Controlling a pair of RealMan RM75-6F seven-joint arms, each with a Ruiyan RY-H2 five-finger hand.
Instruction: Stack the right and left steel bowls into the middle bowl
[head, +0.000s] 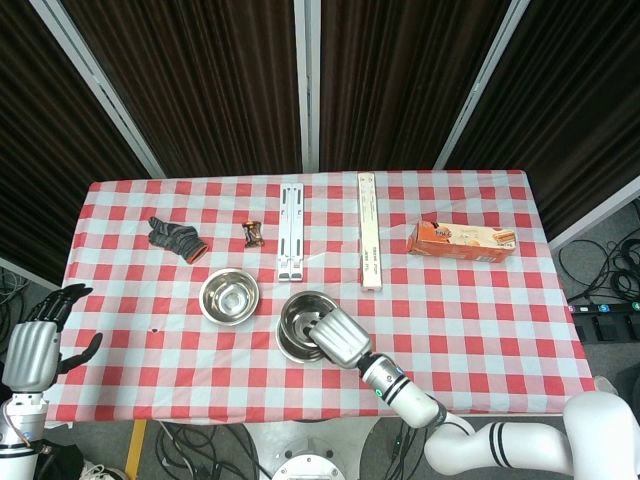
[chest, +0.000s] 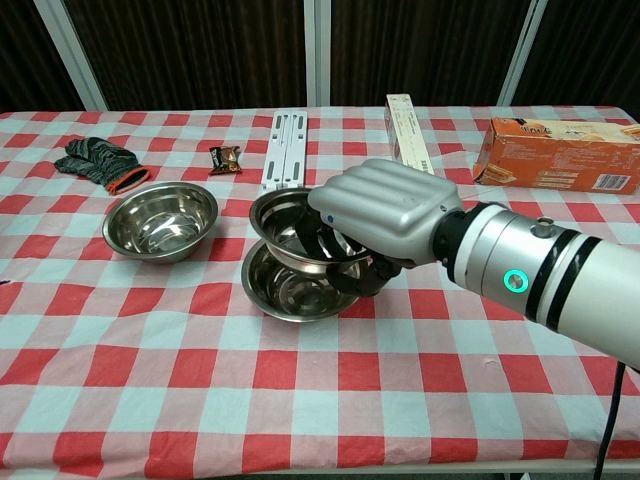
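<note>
Right robot hand (chest: 375, 215) nearest the camera, fingers curled over the rim of the right steel bowl (chest: 290, 225), grasping it. That bowl is tilted and sits directly above the middle bowl (chest: 290, 290); whether the two touch, cannot tell. Left steel bowl (chest: 160, 220) stands upright on the checked worktop (chest: 330, 400), just left of the middle bowl. Left robot hand (head: 35, 345) off the worktop's left edge, released, fingers apart, holding nothing. Beyond the middle bowl: white stand (chest: 285, 150), long box (chest: 408, 128), orange carton (chest: 555, 152), snack packet (chest: 225, 158), grey glove (chest: 100, 160).
</note>
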